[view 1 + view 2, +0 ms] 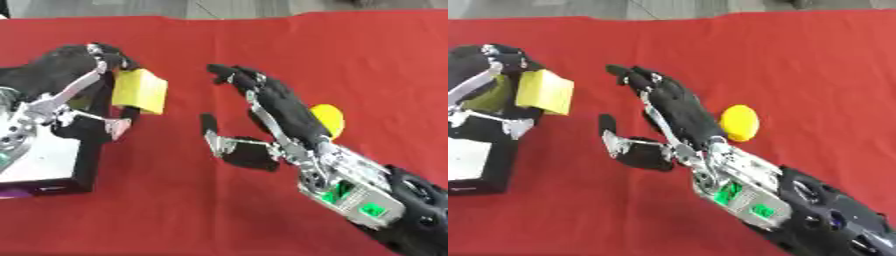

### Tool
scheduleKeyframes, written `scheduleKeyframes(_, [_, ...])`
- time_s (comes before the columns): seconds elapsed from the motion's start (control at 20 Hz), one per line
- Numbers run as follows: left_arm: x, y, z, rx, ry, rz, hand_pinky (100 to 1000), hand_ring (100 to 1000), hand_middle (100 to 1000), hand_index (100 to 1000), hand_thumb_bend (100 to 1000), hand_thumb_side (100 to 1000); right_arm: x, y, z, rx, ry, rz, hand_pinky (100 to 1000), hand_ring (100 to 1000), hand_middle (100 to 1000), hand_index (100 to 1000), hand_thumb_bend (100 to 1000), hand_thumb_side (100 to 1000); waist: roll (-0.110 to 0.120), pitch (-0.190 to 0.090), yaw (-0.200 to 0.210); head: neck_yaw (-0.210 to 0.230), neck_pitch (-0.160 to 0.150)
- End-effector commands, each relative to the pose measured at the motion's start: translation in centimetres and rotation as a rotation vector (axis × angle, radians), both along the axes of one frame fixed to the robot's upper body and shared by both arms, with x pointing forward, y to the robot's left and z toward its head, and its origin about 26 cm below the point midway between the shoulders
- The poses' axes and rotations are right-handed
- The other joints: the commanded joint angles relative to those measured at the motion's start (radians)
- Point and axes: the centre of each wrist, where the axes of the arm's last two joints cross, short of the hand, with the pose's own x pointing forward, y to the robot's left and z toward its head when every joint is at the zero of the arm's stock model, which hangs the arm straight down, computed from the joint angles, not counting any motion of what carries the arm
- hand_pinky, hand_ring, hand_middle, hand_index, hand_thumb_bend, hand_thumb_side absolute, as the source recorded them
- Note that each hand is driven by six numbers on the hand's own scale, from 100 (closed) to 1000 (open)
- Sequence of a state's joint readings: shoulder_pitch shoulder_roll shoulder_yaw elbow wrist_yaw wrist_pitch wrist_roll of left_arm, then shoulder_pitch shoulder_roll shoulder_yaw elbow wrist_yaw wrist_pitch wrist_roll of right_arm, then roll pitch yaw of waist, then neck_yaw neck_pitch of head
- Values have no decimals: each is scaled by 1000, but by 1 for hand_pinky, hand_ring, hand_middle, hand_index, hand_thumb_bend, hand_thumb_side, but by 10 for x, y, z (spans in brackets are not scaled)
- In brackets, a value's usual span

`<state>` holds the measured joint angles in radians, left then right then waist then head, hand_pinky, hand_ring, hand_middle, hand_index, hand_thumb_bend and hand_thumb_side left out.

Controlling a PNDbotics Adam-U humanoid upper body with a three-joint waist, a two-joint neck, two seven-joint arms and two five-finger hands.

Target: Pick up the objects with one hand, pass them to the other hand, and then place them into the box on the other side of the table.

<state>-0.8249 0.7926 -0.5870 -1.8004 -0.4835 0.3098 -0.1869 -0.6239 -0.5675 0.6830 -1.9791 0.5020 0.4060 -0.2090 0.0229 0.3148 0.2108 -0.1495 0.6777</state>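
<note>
Red cloth covers the counter (262,45). Right hand (667,107) hovers open and empty; left hand (74,80) grips a yellow block (140,91), apparently handed over, over its box (52,167). Yellow round object (739,122) awaits pickup.

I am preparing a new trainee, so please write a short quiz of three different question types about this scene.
1. True or false: the left robot hand holds the yellow block.
2. Which robot hand has straight fingers and holds nothing? A) left B) right
3. Fill in: the round yellow object lies on the ____ cloth, just beyond the right robot hand.

Key: 1 true; 2 B; 3 red.
</note>
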Motion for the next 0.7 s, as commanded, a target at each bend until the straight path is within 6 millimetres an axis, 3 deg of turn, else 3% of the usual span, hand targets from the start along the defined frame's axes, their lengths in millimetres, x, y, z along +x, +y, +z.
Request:
scheduleKeyframes(0.05, [-7,25,20,-42,-71,67,742,565,390,384,100,128,-1,-6,8,21,-24,5,838,832,757,930,100,447,1,-17,-1,12,-9])
scheduleKeyframes(0.4, [-12,75,14,-177,-65,265,749,562,386,379,100,157,2,-19,7,57,-4,-20,834,830,768,897,100,370,-3,-14,-5,37,-13])
scheduleKeyframes(0.7, [-9,104,-2,-212,-43,394,750,565,389,383,100,160,6,-28,13,130,-36,-48,826,831,794,861,100,350,-9,-11,-10,93,-21])
